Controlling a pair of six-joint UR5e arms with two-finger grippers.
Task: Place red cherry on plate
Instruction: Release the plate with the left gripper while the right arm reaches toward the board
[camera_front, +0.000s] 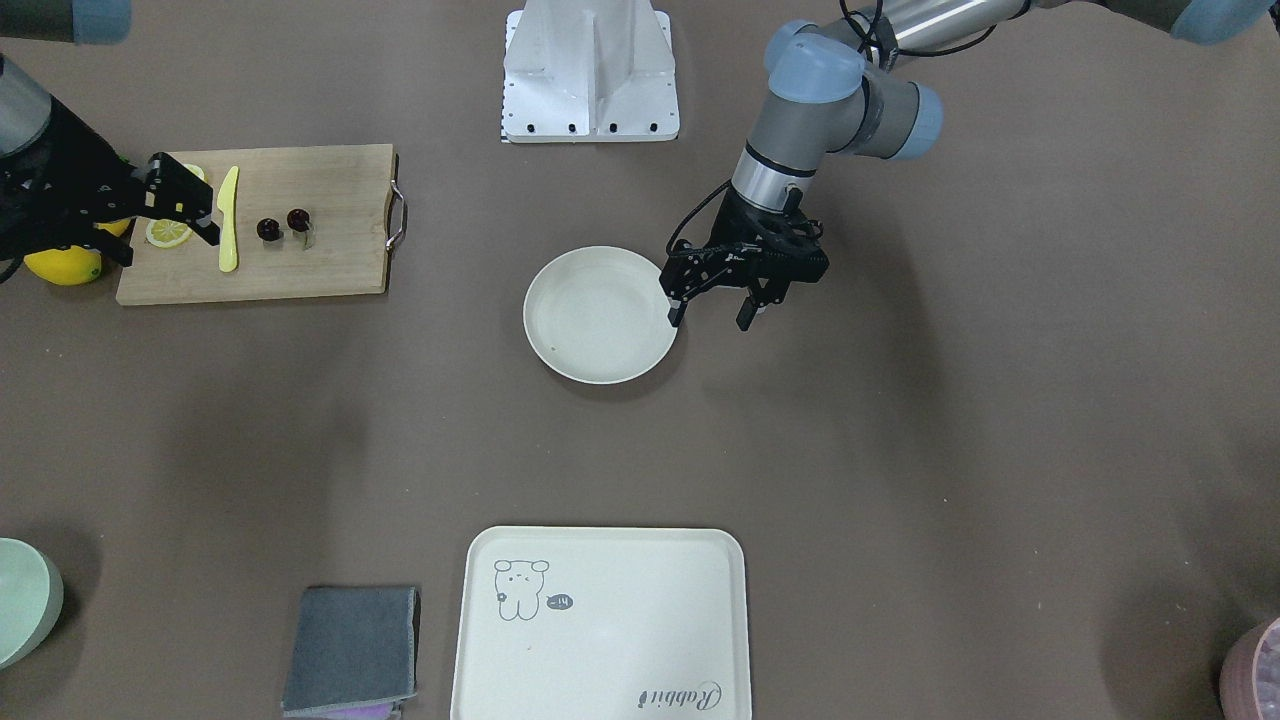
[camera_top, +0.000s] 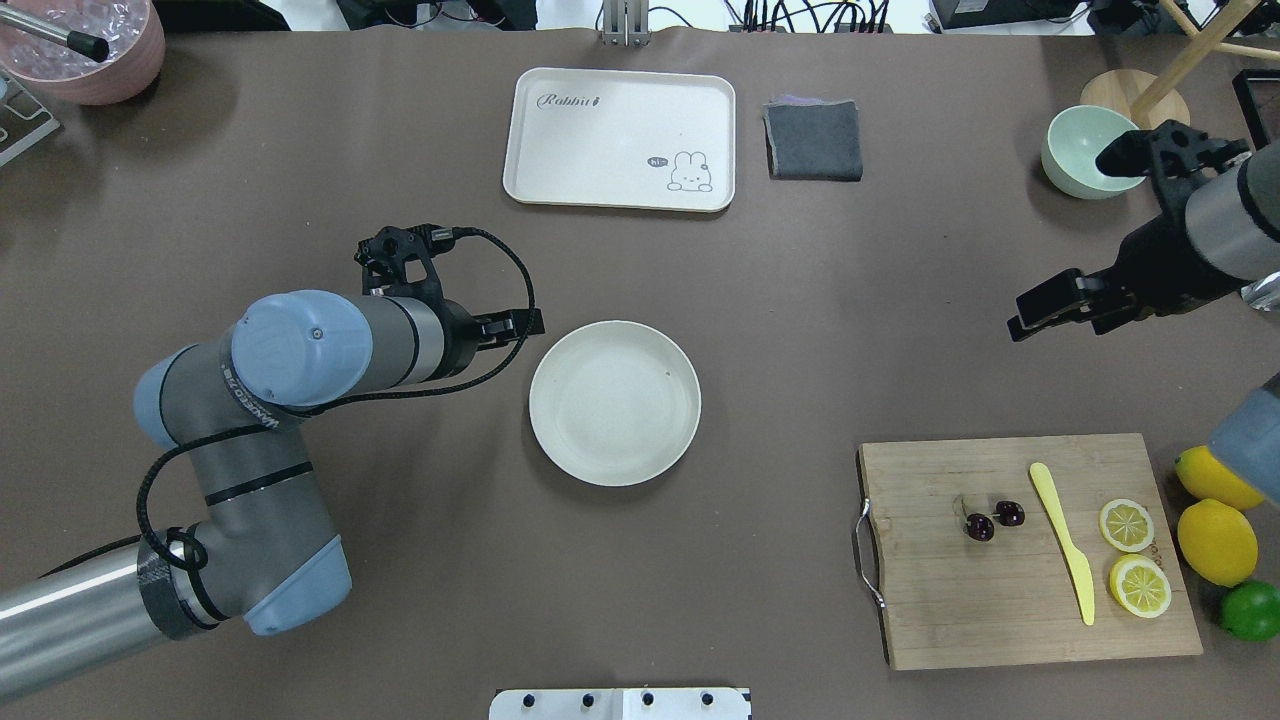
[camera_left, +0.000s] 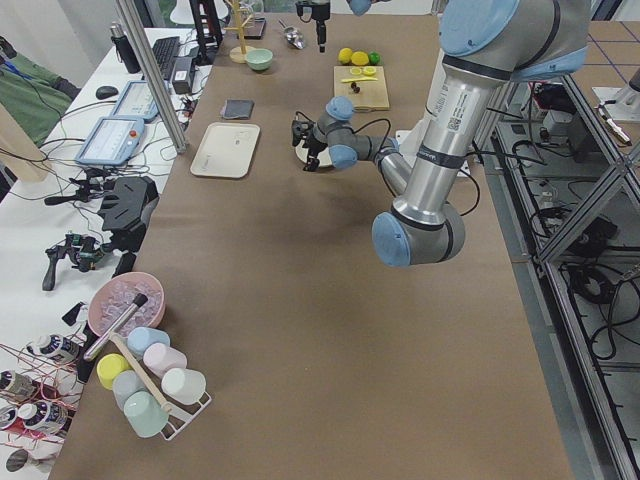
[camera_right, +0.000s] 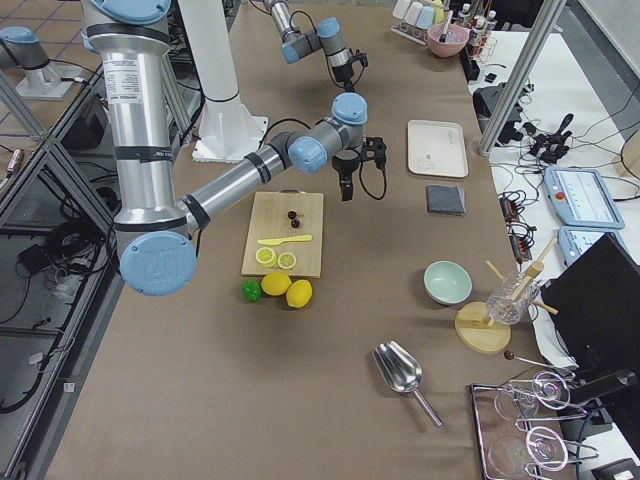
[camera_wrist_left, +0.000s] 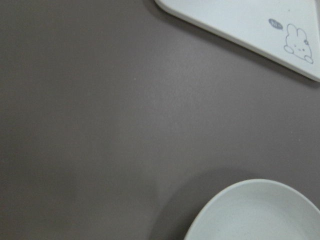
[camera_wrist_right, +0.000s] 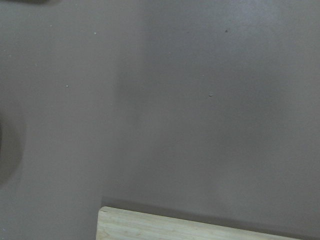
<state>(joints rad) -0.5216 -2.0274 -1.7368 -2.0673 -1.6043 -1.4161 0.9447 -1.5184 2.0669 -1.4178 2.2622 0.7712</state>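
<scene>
The red cherry (camera_top: 994, 520), a dark glossy pair on thin stems, lies on the wooden cutting board (camera_top: 950, 620) at the table's right; it also shows in the front view as the red cherry (camera_front: 283, 226). The round off-white plate (camera_top: 614, 402) sits bare at mid-table, and its rim (camera_wrist_left: 250, 210) shows in the left wrist view. My left gripper (camera_front: 712, 316) hangs open just beside the plate's edge, holding nothing. My right gripper (camera_front: 186, 211) is open above the table just beyond the board's far long edge, a short way from the cherry, and is empty.
The board also carries a yellow knife (camera_top: 1065, 545) and two lemon slices (camera_top: 1127, 524). Two lemons (camera_top: 1215, 540) and a lime (camera_top: 1250, 610) lie beside it. At the far side are a cream tray (camera_top: 620, 140), grey cloth (camera_top: 813, 140) and green bowl (camera_top: 1080, 165).
</scene>
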